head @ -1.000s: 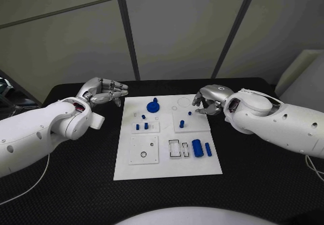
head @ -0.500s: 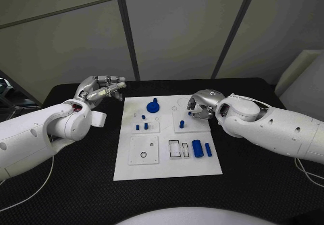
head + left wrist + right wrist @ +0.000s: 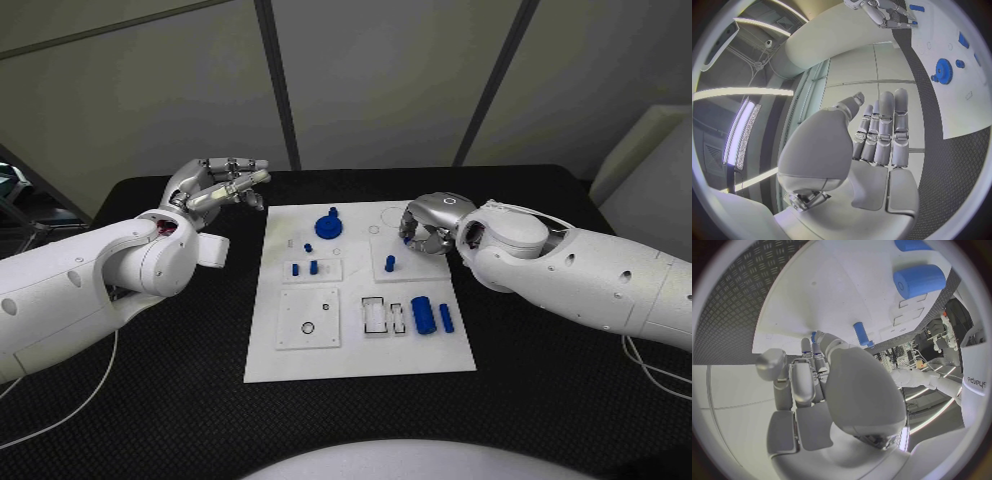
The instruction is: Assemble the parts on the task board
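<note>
The white rectangular task board (image 3: 361, 345) lay mid-tabletop (image 3: 577, 400), small blue parts (image 3: 421, 315) on it. The right hand (image 3: 421, 232) hovered over its far right corner, fingers curled, grasp unclear. The left hand (image 3: 216, 185) was raised, fingers extended, empty.

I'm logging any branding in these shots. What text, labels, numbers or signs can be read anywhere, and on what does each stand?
"sharpa": printed sideways on a white robot part at the rim of the right wrist view.
The task board and its blue parts show no readable markings.
Neither the left hand nor the right hand carries legible text.
</note>
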Tool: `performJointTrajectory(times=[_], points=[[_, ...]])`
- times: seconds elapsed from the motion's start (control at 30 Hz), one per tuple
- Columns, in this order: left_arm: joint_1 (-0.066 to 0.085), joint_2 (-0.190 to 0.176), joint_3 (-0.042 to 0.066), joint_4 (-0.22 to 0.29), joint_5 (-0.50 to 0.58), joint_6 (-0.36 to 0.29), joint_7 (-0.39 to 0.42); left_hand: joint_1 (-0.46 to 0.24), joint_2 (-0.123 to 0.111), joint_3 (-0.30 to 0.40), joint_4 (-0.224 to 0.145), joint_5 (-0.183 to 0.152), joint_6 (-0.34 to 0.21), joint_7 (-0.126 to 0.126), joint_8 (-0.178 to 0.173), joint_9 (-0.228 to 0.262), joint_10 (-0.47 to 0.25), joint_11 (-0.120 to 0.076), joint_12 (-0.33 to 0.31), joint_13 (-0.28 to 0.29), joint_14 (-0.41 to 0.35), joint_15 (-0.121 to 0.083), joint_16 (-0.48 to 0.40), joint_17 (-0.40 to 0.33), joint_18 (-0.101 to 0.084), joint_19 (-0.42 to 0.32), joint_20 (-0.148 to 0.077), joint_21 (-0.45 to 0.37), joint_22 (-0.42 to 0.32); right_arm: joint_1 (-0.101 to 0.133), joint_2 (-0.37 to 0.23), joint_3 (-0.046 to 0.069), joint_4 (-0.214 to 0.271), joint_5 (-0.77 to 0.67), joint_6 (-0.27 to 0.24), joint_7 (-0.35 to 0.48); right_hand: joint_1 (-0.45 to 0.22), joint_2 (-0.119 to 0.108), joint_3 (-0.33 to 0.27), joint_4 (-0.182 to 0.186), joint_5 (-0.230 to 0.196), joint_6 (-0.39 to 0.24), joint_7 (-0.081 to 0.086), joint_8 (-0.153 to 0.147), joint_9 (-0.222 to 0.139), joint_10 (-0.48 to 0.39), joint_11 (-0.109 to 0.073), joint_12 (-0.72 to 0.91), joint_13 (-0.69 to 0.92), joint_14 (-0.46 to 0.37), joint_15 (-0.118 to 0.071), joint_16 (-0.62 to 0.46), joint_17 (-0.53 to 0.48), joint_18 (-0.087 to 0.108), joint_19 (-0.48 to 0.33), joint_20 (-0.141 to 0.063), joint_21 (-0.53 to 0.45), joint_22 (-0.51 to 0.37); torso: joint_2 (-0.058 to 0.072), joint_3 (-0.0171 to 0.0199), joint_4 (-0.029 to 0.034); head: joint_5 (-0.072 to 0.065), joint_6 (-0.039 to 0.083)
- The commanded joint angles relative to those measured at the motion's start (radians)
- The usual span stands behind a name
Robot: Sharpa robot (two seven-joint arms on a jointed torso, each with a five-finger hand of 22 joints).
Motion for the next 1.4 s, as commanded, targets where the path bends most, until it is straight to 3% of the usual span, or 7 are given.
performJointTrajectory(times=[0.03,0.47,0.63,0.77,1.1,1.4], points=[[0.002,0.001,0.001,0.000,0.012,0.004,0.019,0.006,0.010,-0.004,-0.003,0.004,0.006,0.004,-0.006,-0.001,0.006,0.000,0.006,0.000,-0.006,0.000,-0.006,-0.002,-0.023,-0.003,-0.001,-0.004,-0.002,0.000,0.004,0.000,-0.004,-0.010,0.033,0.001,0.007,-0.001,0.011,-0.004,0.001,0.013,-0.001,-0.002,0.002,0.014,0.000,-0.006,-0.002,0.042,-0.005,-0.004,-0.001,-0.012,0.007,-0.002,0.007,0.003,0.000,0.0007,-0.0001,0.000,-0.001],[0.002,0.003,0.001,-0.006,0.012,-0.002,0.013,0.011,0.012,-0.004,-0.007,0.005,0.002,0.006,-0.009,-0.002,0.006,0.001,0.007,0.000,-0.005,-0.001,-0.009,-0.005,-0.023,-0.001,-0.002,-0.007,-0.005,-0.009,0.016,-0.002,-0.014,-0.010,0.053,-0.004,-0.004,0.003,0.035,-0.021,-0.001,0.034,-0.007,0.000,0.003,0.038,-0.006,-0.012,-0.009,0.043,-0.010,0.001,0.001,-0.015,0.013,-0.007,0.019,0.022,0.000,0.0003,-0.0006,0.000,-0.006],[0.002,0.004,0.001,-0.009,0.012,-0.002,0.011,0.011,0.012,-0.004,-0.007,0.005,0.001,0.006,-0.009,-0.002,0.006,0.001,0.007,0.000,-0.005,0.000,-0.009,-0.005,-0.023,-0.001,-0.002,-0.007,-0.005,-0.012,0.018,-0.002,-0.012,-0.018,0.001,-0.016,0.000,0.031,0.060,-0.044,-0.011,0.078,-0.019,0.017,0.012,0.082,-0.020,-0.007,-0.006,0.044,-0.021,-0.001,-0.008,-0.022,0.032,-0.017,0.047,0.066,0.000,0.0004,-0.0007,0.001,-0.008],[0.002,0.005,0.001,-0.009,0.012,-0.001,0.009,0.011,0.012,-0.004,-0.007,0.005,0.001,0.006,-0.009,-0.002,0.006,0.001,0.007,0.000,-0.005,0.000,-0.009,-0.005,-0.023,-0.001,-0.002,-0.007,-0.005,-0.013,0.018,-0.002,-0.008,-0.031,-0.039,-0.026,-0.001,0.040,0.072,-0.058,-0.016,0.094,-0.025,0.022,0.016,0.101,-0.026,-0.008,-0.004,0.044,-0.026,-0.001,-0.012,-0.026,0.041,-0.022,0.060,0.087,-0.001,0.0006,-0.0002,0.000,-0.008],[0.002,0.005,0.001,-0.012,0.012,0.000,0.005,0.012,0.012,-0.004,-0.008,0.005,0.002,0.006,-0.009,-0.002,0.005,0.001,0.007,0.000,-0.005,0.000,-0.010,-0.006,-0.023,0.000,-0.002,-0.008,-0.006,-0.014,-0.001,-0.002,0.023,-0.045,-0.105,-0.039,-0.006,0.041,0.085,-0.078,-0.014,0.107,-0.028,0.025,0.021,0.120,-0.030,-0.015,-0.002,0.045,-0.030,-0.001,-0.015,-0.031,0.051,-0.028,0.077,0.115,-0.002,0.0003,-0.0011,0.002,-0.008],[0.002,0.005,0.001,-0.016,0.012,0.003,0.000,0.014,0.012,-0.005,-0.011,0.004,0.002,0.007,-0.009,-0.001,0.001,0.002,0.005,-0.001,-0.005,0.000,-0.012,-0.007,-0.024,0.000,-0.002,-0.010,-0.007,-0.013,-0.041,-0.001,0.092,-0.043,-0.150,-0.040,-0.010,0.037,0.088,-0.085,-0.012,0.106,-0.026,0.023,0.021,0.120,-0.029,-0.021,-0.002,0.045,-0.030,0.001,-0.015,-0.032,0.053,-0.028,0.081,0.121,-0.002,0.0002,-0.0022,-0.001,-0.004]])
